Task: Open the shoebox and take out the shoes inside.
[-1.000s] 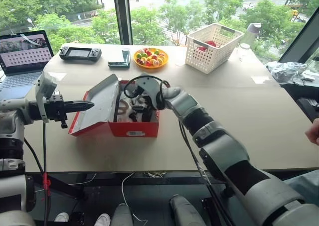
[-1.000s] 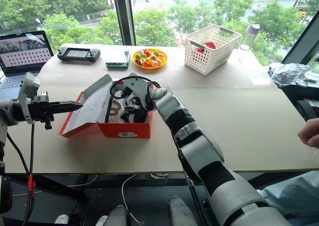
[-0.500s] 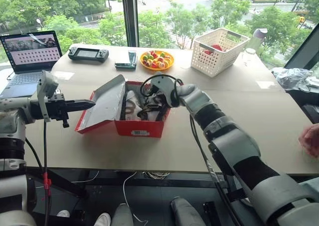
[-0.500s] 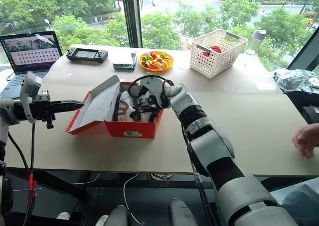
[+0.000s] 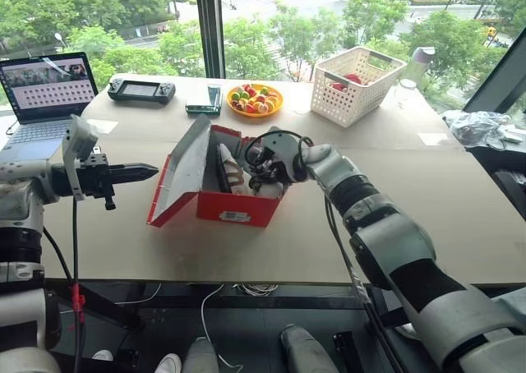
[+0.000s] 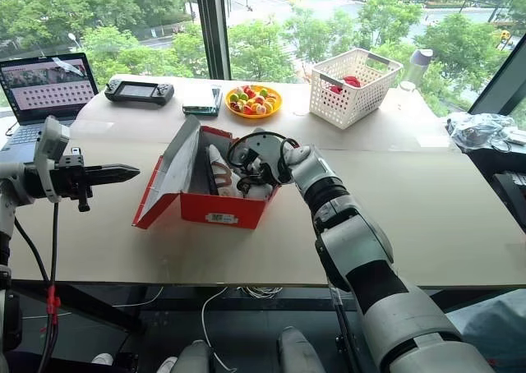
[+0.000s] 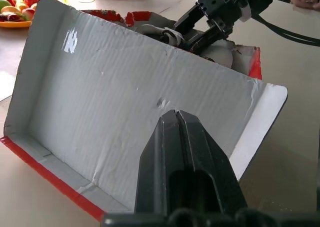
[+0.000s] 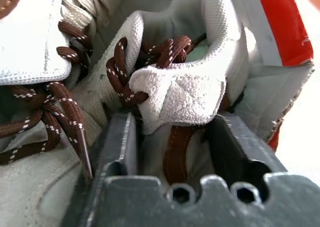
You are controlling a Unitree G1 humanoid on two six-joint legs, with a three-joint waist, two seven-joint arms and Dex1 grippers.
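The red shoebox stands open mid-table, its grey-white lid tilted up on the left side. Inside lie white-and-grey shoes with brown laces. My right gripper reaches down into the box. In the right wrist view its fingers press on both sides of one shoe's tongue. My left gripper hovers shut just left of the lid, its tip pointing at the lid's inner face without touching it.
Along the far edge sit a laptop, a game console, a dark device, a yellow fruit plate and a white lattice basket. A bottle and a plastic bag lie far right.
The right gripper's fingers have closed in around the shoe's tongue after shifting right inside the box. The lid stands steeper. The camera has shifted; the left gripper stayed put.
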